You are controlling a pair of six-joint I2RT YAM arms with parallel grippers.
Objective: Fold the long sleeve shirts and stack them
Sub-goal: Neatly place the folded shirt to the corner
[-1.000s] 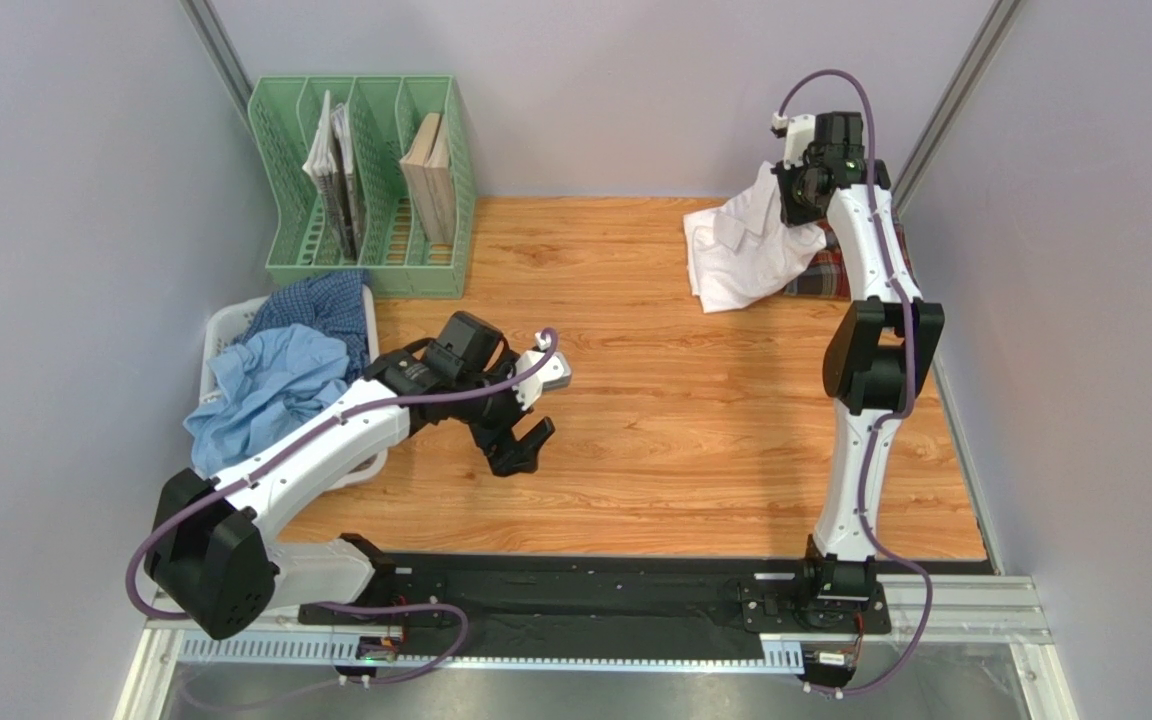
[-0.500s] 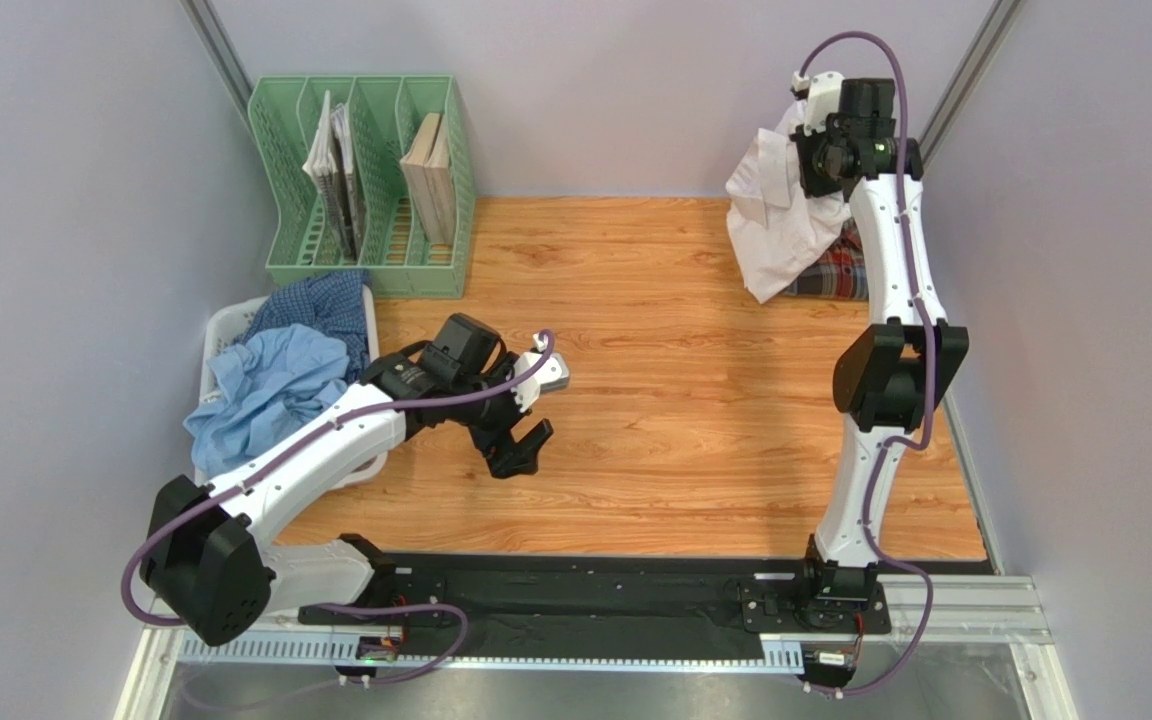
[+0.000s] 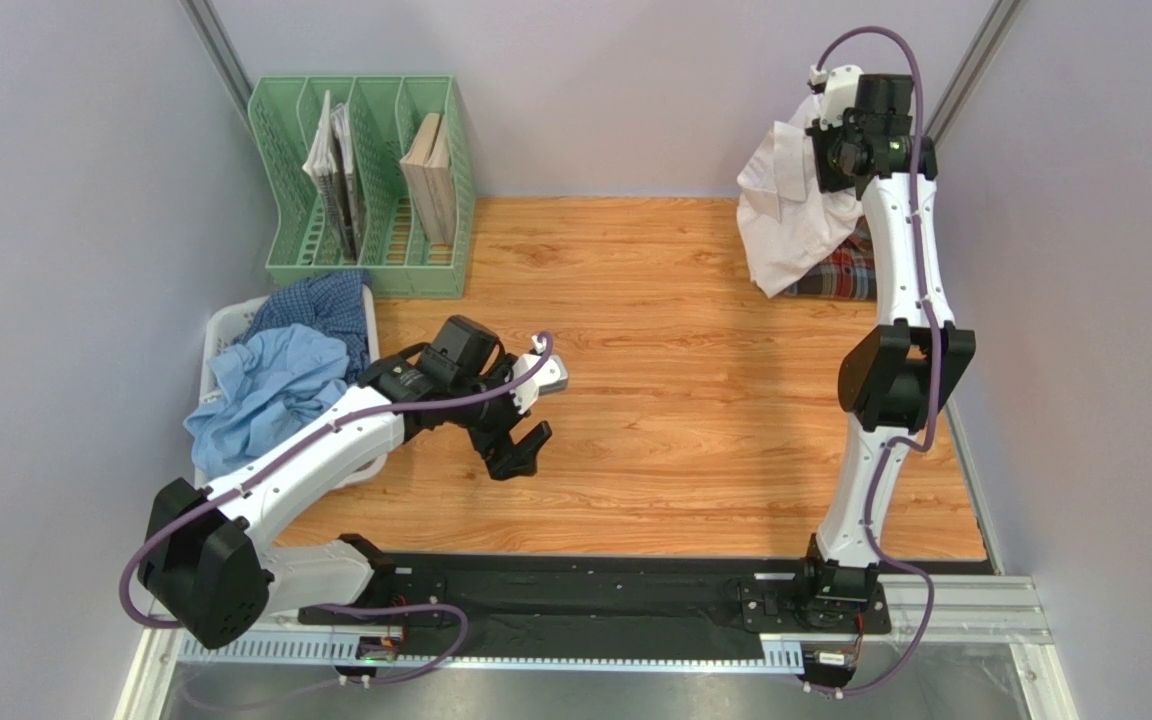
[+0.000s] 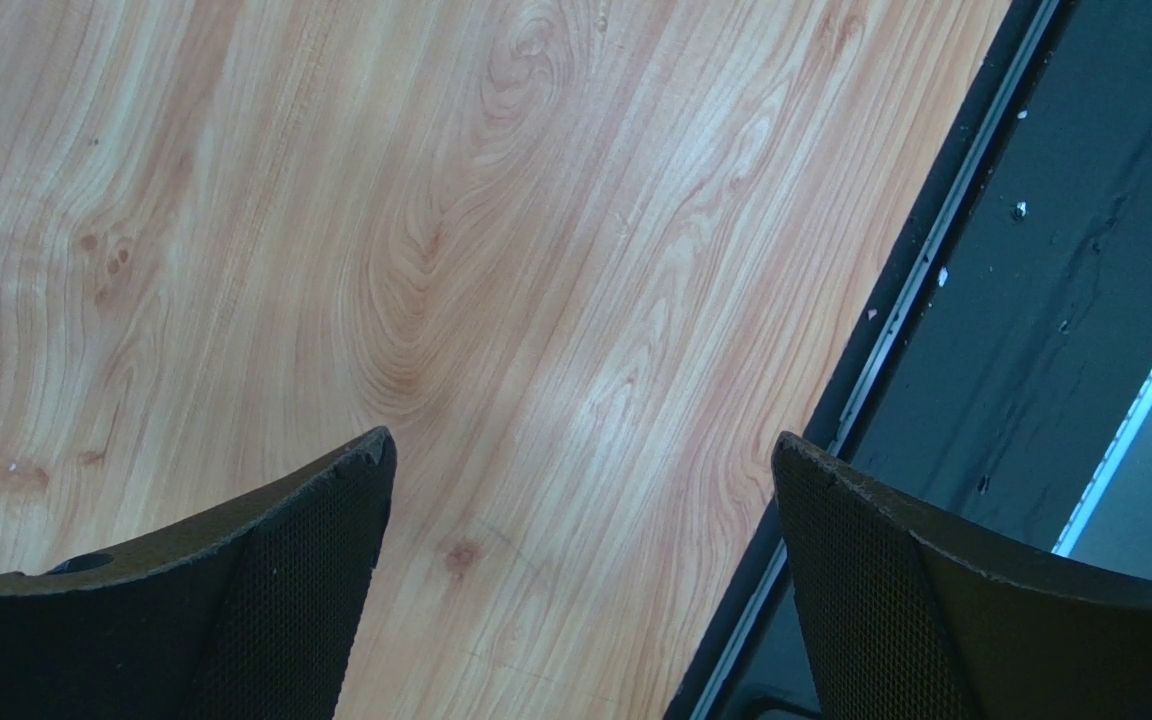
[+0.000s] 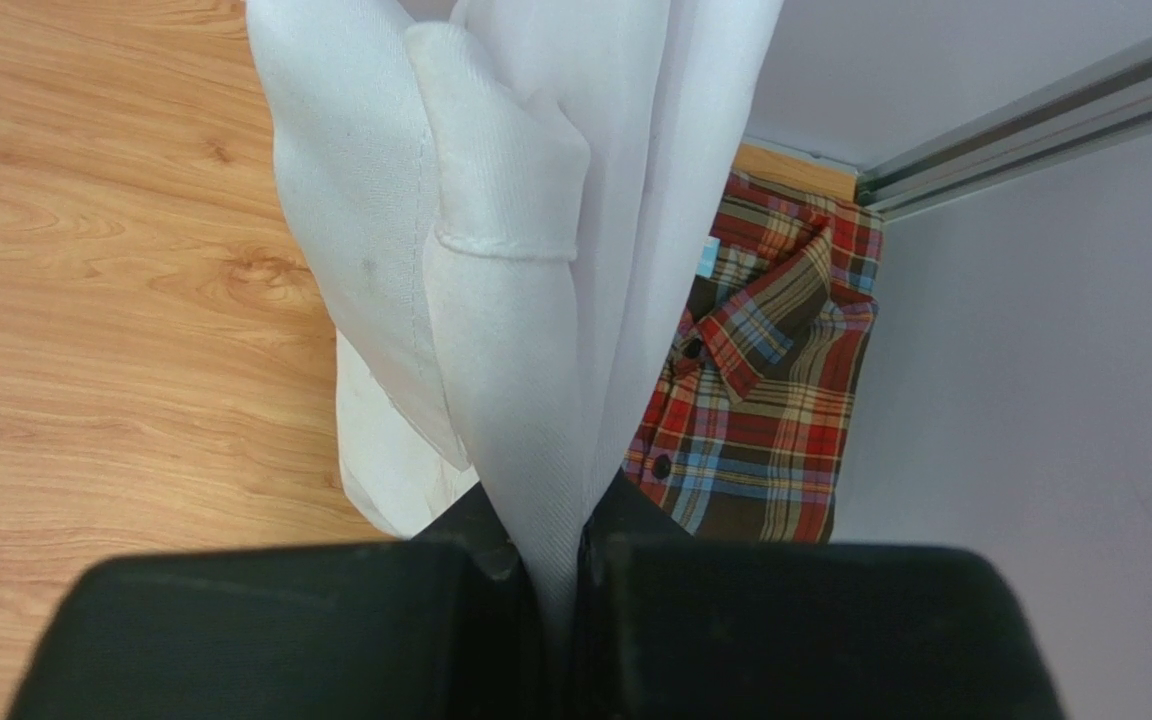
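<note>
- Your right gripper is clamped tight on a bunched fold of the white shirt, high over the table's far right corner; in the wrist view the jaws meet on the cloth with no gap
- From those jaws the white shirt hangs straight down, so its long axis is vertical (not spread flat); I cannot tell whether its lowest edge touches the wood
- The plaid shirt lies folded on the table just beneath and to the right of the hanging cloth, which partly covers it from above
- Your left gripper hovers with its jaws wide apart and nothing between them, over bare wood left of centre, well apart from the white shirt; the right arm is clearly the nearer one
- Count four shirts: one white, one plaid, plus a light blue shirt and a dark blue checked shirt heaped in the basket at the left
- One basket, one green file rack behind it
</note>
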